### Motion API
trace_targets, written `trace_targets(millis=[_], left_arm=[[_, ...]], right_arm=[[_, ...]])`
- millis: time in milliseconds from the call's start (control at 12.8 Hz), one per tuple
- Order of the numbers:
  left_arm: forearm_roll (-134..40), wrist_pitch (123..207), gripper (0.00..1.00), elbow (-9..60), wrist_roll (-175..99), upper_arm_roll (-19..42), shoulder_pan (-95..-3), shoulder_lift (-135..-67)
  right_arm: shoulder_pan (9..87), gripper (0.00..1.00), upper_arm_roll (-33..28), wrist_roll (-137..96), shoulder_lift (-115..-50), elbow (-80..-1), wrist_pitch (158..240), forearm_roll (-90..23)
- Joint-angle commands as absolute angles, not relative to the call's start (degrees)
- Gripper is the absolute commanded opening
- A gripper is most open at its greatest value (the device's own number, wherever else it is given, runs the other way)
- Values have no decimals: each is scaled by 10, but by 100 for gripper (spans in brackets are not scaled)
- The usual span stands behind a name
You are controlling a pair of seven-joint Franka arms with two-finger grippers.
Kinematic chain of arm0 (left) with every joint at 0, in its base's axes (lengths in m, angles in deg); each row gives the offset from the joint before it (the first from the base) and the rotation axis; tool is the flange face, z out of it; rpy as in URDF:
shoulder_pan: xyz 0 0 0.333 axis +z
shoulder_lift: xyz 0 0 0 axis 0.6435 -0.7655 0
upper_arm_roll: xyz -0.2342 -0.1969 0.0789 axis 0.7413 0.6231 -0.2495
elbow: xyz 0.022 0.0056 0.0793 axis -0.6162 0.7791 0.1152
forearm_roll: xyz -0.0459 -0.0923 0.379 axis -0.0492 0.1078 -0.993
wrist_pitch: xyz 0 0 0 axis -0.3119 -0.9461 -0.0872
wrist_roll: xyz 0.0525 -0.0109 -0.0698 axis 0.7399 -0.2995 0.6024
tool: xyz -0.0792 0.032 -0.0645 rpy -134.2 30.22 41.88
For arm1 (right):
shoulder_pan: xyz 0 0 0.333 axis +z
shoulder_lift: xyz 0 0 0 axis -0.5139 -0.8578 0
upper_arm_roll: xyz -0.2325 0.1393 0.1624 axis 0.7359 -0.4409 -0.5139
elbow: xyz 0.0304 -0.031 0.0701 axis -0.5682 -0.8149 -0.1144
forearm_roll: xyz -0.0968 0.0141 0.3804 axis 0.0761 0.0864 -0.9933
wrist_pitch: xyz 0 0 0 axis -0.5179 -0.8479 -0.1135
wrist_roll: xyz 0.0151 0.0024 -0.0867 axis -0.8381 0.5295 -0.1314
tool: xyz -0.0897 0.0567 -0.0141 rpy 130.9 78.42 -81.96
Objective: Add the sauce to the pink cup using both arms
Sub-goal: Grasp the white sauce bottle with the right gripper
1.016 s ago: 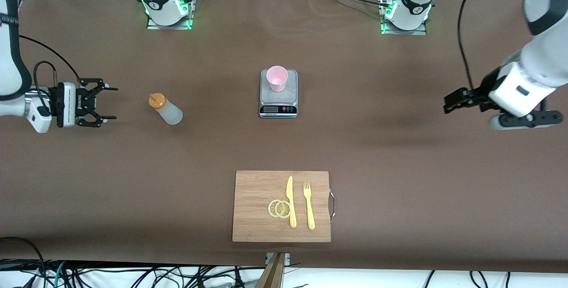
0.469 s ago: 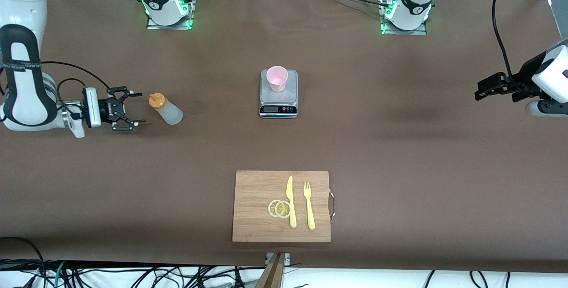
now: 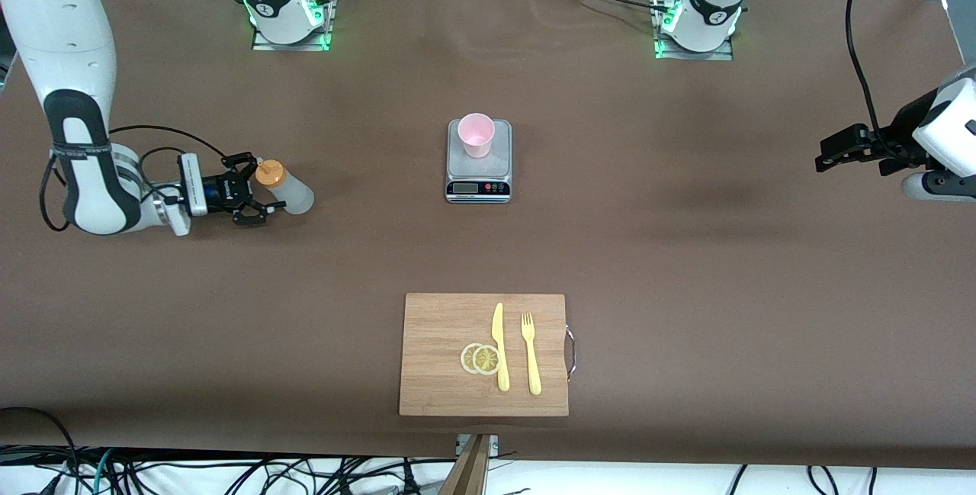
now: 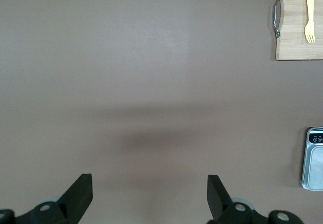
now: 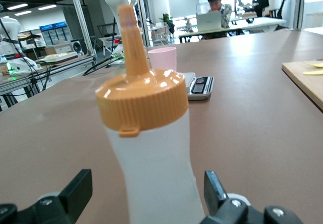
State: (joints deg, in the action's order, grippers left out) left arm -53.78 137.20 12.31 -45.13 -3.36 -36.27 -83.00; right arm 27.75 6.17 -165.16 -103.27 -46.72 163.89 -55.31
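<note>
Here we see the right gripper [image 3: 263, 190], fingers apart, flanking the sauce [image 3: 284, 188] at the pink cup's [image 3: 476, 134] nine o'clock; the left gripper [image 3: 827, 155] waits with fingers spread at three o'clock.

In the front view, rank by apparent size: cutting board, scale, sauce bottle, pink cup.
1. Cutting board, clearly largest.
2. Scale.
3. Sauce bottle, partly between the right gripper's open fingers.
4. Pink cup, smallest, though it looks close to the bottle from this high angle.
</note>
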Motion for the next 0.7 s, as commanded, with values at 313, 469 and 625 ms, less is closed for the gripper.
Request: trace_targets(millis=[313, 469, 625], left_arm=[[-548, 1362, 100, 111, -461, -32, -362, -835], [-549, 1362, 100, 111, -462, -32, -362, -835], [-549, 1362, 100, 111, -462, -32, -363, -835]], right_arm=[[273, 22, 46, -1640, -1058, -424, 1609, -568], [277, 20, 38, -1588, -1055, -420, 1588, -568], [285, 20, 22, -1542, -1050, -405, 1573, -568]])
